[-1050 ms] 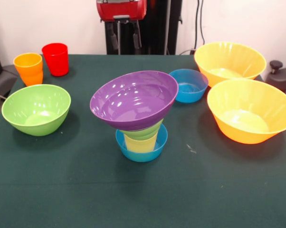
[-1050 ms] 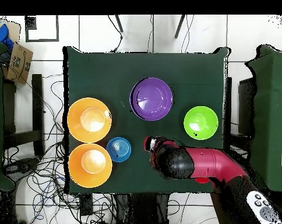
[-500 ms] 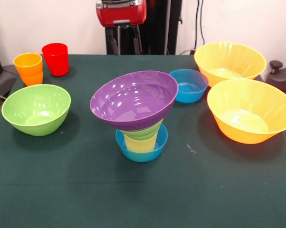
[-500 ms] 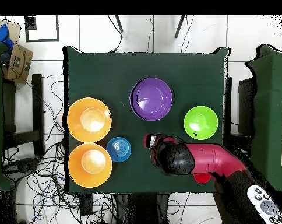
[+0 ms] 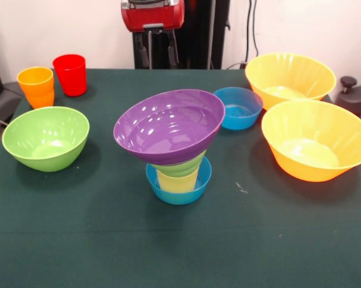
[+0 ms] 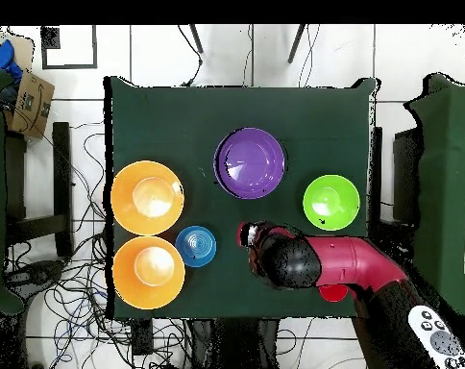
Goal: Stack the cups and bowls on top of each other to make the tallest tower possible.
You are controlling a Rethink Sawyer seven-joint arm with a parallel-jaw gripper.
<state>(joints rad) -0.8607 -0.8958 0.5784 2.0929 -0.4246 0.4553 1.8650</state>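
The pincer [image 5: 159, 47] hangs empty, fingers apart, above the worktop, well in from its far edge; the tower [image 5: 171, 144], purple-topped, stands well nearer the camera.

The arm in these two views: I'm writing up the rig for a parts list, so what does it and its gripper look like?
The arm is glossy red, with a bulky rounded black joint housing at its wrist end. From the front, a red block with a grey top strip sits above the gripper, which has two slim dark fingers hanging from a black mount. No markings are legible.
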